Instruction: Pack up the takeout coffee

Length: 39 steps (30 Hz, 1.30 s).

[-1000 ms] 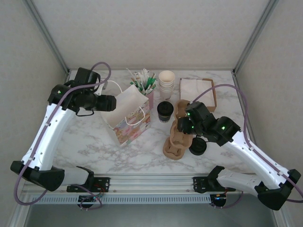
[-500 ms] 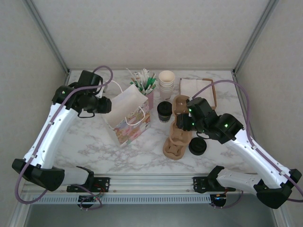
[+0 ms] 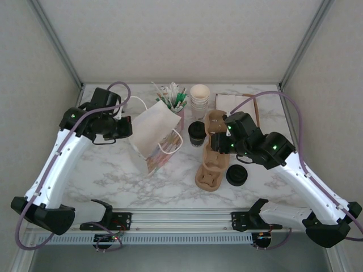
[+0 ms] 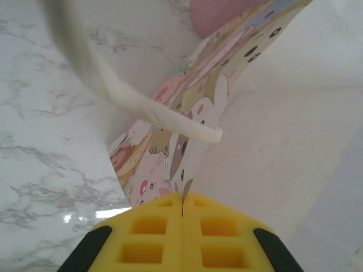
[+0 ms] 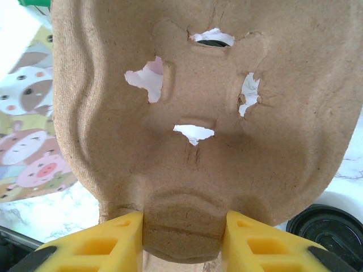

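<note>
Top external view: the takeout coffee (image 3: 197, 134), a paper cup under a black lid, is seen upright on the marble worktop (image 3: 108, 170), just left of the pulp carrier (image 3: 210, 167) and apart from both hands. The carrier is gripped at one edge by the right hand (image 3: 219, 146). In the right wrist view, its yellow fingers (image 5: 102, 246) are pressed against either side of a rounded lobe. The left hand (image 3: 127, 128) is closed flat on the upper edge of a patterned paper bag (image 3: 156, 136), further left of the carrier. In the left wrist view, a thin paper edge is pinched between the pads (image 4: 150, 241). A loose black lid (image 3: 237, 175) lies just right of the carrier, and a stack of lidless cups (image 3: 199, 96) stands behind it.
</note>
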Each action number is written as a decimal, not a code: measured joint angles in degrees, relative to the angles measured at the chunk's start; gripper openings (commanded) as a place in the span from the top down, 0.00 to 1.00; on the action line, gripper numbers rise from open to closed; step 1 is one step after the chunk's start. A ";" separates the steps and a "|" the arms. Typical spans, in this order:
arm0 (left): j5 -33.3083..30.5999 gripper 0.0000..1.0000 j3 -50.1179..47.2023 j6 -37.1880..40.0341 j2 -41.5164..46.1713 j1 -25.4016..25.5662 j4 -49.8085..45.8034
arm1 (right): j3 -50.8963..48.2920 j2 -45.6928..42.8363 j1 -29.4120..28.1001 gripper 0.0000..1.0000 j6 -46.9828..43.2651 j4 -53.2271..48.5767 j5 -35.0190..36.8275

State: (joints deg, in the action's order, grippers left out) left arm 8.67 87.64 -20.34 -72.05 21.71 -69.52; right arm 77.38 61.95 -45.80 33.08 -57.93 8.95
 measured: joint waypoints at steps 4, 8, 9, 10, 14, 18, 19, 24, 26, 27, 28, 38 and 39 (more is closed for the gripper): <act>1.29 1.00 -1.79 -5.07 3.19 1.20 0.33 | 1.53 0.31 0.00 0.64 -0.55 -0.28 -0.07; 1.81 1.00 -2.64 -10.75 6.08 4.39 0.59 | 3.02 0.90 0.00 0.64 -0.96 -0.48 -0.20; 1.77 1.00 -2.93 -12.37 6.84 5.66 0.76 | 3.41 1.07 0.00 0.64 -0.98 -0.63 -0.22; 1.55 1.00 -3.21 -13.84 7.45 6.84 1.01 | 3.69 1.16 0.00 0.64 -1.01 -0.68 -0.22; -0.31 1.00 -3.43 -19.10 8.68 11.87 1.09 | 5.09 1.42 0.00 0.64 -1.44 -1.53 -0.20; -4.33 1.00 -4.11 -24.96 8.98 16.33 1.14 | 6.67 1.44 0.00 0.64 -1.97 -2.32 -0.17; -5.11 1.00 -4.79 -26.56 9.22 17.53 1.38 | 6.99 1.44 0.00 0.64 -2.03 -2.49 -0.17; -9.84 1.00 -9.16 -35.06 10.47 25.46 3.58 | 8.94 1.62 0.00 0.64 -2.32 -3.21 -0.09; -12.09 1.00 -9.11 -37.48 10.21 28.28 4.13 | 9.62 1.70 0.00 0.64 -2.45 -3.23 0.00; -13.68 1.00 -9.05 -38.56 10.05 29.90 4.15 | 10.08 1.84 0.00 0.64 -2.47 -3.39 0.00; -14.64 1.00 -8.98 -39.21 9.84 30.95 4.17 | 10.40 1.95 0.00 0.64 -2.47 -3.48 0.00; -21.66 0.82 -8.48 -41.88 8.13 37.94 5.18 | 14.97 4.04 0.00 0.64 -3.10 -6.05 0.02; -22.08 0.73 -8.48 -41.81 8.13 38.32 5.22 | 15.74 4.17 0.00 0.64 -3.19 -6.45 0.07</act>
State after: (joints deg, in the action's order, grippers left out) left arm -13.41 79.15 -62.15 -63.92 60.03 -64.29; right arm 93.12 66.13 -45.80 29.89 -64.38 9.02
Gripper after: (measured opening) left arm 0.095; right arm 0.364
